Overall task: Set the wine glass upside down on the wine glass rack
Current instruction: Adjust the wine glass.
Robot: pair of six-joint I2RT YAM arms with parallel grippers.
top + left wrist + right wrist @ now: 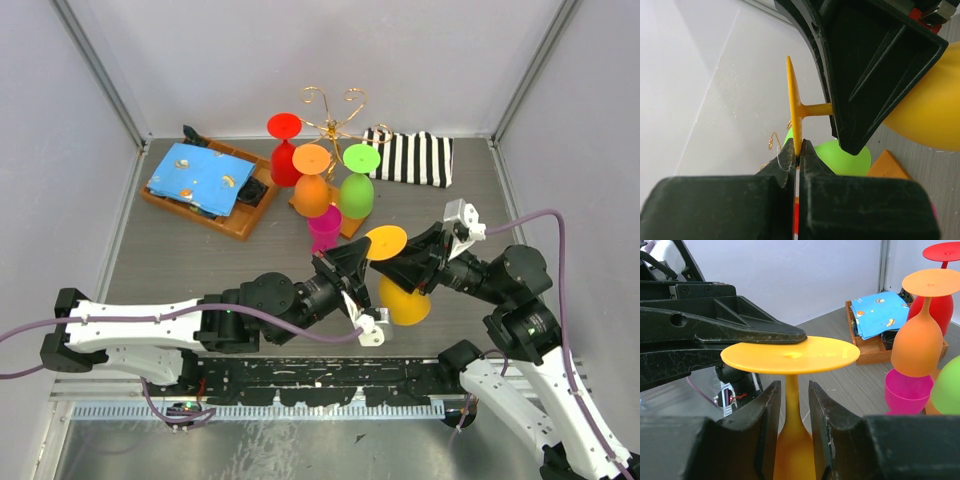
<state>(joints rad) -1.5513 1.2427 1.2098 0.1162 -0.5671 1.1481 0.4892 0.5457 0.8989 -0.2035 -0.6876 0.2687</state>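
— So, how many glasses can you count?
— Five. One yellow wine glass (386, 243) is up between the two claws. Past the claws, three more stand upside down at the one wine glass rack (335, 112): a red glass (284, 150), an orange glass (312, 190) and a green glass (356, 192). One pink cup (324, 228) sits mouth-up, just on the claw side of the orange one.
— Who has the yellow one?
— The left claw (797, 150) is clenched on the rim of its flat foot. The right claw (794, 390) has a finger on each side of the stem. They are a little apart from it, so it is loose, not squeezing. The glass is not at the rack.
— What else is on the bench (200, 260)?
— One wooden tray (240, 222) with one blue cloth (195, 178), far off past the left claw. One black-and-white striped cloth (415, 158), past the right claw.
— Any words to read?
— I cannot tell; the blue cloth has only tiny pictures.
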